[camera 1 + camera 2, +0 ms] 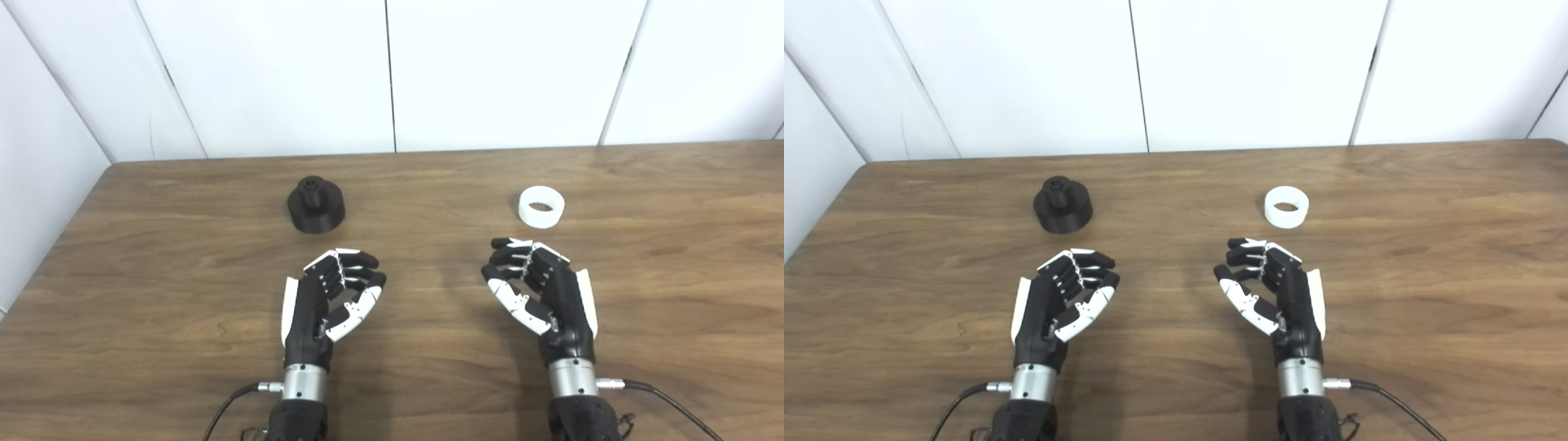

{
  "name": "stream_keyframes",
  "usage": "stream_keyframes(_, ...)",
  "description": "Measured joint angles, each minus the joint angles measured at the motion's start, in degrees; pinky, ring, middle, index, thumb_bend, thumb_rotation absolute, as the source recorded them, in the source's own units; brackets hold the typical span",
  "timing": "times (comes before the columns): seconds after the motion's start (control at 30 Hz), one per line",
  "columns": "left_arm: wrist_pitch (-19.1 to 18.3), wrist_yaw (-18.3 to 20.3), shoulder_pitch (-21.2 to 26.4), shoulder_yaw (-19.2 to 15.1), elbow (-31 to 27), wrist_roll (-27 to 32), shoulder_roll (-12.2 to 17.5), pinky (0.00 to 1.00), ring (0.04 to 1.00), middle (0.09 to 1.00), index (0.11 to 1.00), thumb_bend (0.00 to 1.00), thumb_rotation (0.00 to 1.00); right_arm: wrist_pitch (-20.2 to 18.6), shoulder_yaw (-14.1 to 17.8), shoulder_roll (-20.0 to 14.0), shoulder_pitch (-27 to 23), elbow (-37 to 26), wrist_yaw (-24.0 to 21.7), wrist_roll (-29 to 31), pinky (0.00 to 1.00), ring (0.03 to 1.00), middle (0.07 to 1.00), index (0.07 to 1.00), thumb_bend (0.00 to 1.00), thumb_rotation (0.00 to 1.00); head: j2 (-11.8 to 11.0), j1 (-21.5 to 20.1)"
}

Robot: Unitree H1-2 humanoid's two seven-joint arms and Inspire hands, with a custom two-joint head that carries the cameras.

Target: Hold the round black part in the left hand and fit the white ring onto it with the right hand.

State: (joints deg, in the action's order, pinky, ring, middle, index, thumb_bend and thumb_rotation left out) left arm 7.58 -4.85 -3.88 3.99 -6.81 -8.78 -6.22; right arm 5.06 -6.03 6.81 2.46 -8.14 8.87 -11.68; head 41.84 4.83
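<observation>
The round black part (316, 205) stands on the wooden table (429, 184), left of centre, with its narrow neck up. The white ring (541, 207) lies flat on the table, right of centre. My left hand (327, 300) is near the front, palm turned inward, fingers apart and curled, holding nothing, a short way nearer than the black part. My right hand (542, 294) mirrors it, open and empty, just in front of the ring. Neither hand touches a part.
White wall panels (392, 73) rise behind the table's far edge. The table's left edge (55, 245) runs diagonally at the left. Cables (661, 398) trail from both wrists at the front.
</observation>
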Motion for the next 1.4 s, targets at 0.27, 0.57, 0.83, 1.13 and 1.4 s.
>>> stream_keyframes(0.27, 0.0, -0.05, 0.0, 0.0, 0.0, -0.1, -0.01, 0.43, 0.538, 0.578, 0.492, 0.49, 0.06, -0.18, 0.01, 0.0, 0.01, -0.02, -0.17, 0.02, 0.5, 0.599, 0.674, 0.499, 0.49, 0.16, 0.0, 0.0)
stream_keyframes(0.57, 0.0, -0.06, 0.0, 0.0, 0.0, -0.11, -0.01, 0.43, 0.537, 0.578, 0.493, 0.49, 0.06, -0.61, 0.0, 0.0, 0.03, -0.07, -0.42, 0.07, 0.51, 0.604, 0.684, 0.793, 0.47, 0.34, 0.09, 0.09)
stream_keyframes(0.83, 0.0, -0.07, 0.0, 0.0, 0.0, -0.11, 0.0, 0.44, 0.54, 0.58, 0.493, 0.49, 0.06, -1.03, -0.02, 0.0, 0.06, -0.12, -0.53, 0.07, 0.52, 0.609, 0.685, 0.826, 0.47, 0.36, -0.17, 0.52)
stream_keyframes(1.13, 0.03, -0.62, 0.0, 0.2, 0.05, -0.62, -0.35, 0.43, 0.528, 0.576, 0.493, 0.49, 0.06, -0.92, 0.27, -0.26, 0.06, -0.11, -1.18, 1.49, 0.53, 0.616, 0.69, 0.823, 0.48, 0.37, -2.02, 9.84)
stream_keyframes(1.4, 0.7, -1.82, 0.35, 1.35, 1.65, -1.62, -1.67, 0.43, 0.522, 0.511, 0.492, 0.5, 0.01, 0.81, 1.8, -1.65, -0.47, 0.26, -1.84, 3.64, 0.52, 0.603, 0.685, 0.807, 0.5, 0.39, -3.52, 14.85)
